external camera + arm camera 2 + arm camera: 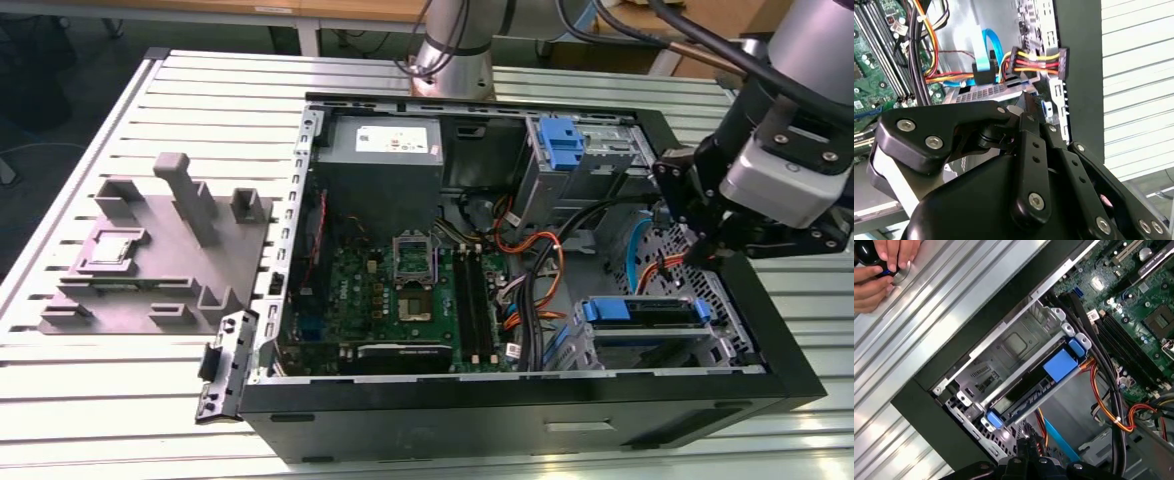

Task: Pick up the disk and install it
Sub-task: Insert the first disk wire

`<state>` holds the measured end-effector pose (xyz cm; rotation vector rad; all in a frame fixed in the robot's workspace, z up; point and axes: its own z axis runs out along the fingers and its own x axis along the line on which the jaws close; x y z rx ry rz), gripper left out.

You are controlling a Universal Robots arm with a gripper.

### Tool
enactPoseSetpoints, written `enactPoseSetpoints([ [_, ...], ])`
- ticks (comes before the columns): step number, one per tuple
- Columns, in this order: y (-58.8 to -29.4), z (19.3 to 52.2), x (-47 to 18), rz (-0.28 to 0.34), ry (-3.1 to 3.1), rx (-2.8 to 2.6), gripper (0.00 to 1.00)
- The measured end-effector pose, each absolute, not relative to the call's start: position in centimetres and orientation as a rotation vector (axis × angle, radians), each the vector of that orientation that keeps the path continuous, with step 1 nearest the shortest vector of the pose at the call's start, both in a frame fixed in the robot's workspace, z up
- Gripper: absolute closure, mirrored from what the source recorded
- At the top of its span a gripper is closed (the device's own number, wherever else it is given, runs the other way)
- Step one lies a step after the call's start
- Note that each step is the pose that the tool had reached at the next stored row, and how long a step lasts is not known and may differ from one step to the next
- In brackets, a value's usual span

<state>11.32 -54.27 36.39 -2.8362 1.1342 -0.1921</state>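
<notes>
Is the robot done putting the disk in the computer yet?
Nearly, it seems. Done: the disk, with its blue frame, already sits in the metal bay at a corner of the computer case. In hand: the gripper hangs above that bay, not touching the disk. Left: I cannot tell whether the disk is pushed fully home.
</notes>
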Motion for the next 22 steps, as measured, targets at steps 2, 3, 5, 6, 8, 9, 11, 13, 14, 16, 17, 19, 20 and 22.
enactPoseSetpoints([
  [2, -53.88, 36.39, 11.40, -0.200, 1.135, -2.838, 0.90],
  [3, -53.69, 36.39, 11.44, -0.204, 1.134, -2.838, 0.90],
  [5, -53.31, 36.39, 11.55, -0.213, 1.134, -2.839, 0.90],
  [6, -53.19, 36.39, 11.60, -0.219, 1.134, -2.839, 0.90],
  [8, -53.10, 36.37, 11.65, -0.234, 1.127, -2.838, 0.90],
  [9, -53.11, 36.37, 11.66, -0.241, 1.118, -2.839, 0.90],
  [11, -53.10, 36.37, 11.66, -0.257, 1.087, -2.843, 0.90],
  [13, -53.10, 36.35, 11.66, -0.270, 1.051, -2.850, 0.90],
  [14, -53.10, 36.32, 11.66, -0.275, 1.034, -2.853, 0.90],
  [16, -53.10, 36.26, 11.66, -0.288, 1.008, -2.860, 0.90],
  [17, -53.10, 36.22, 11.66, -0.294, 0.999, -2.864, 0.90],
  [19, -53.09, 36.14, 11.66, -0.306, 0.991, -2.874, 0.90],
  [20, -53.08, 36.13, 11.66, -0.308, 0.991, -2.877, 0.90],
  [22, -53.09, 36.13, 11.66, -0.309, 0.991, -2.878, 0.90],
])
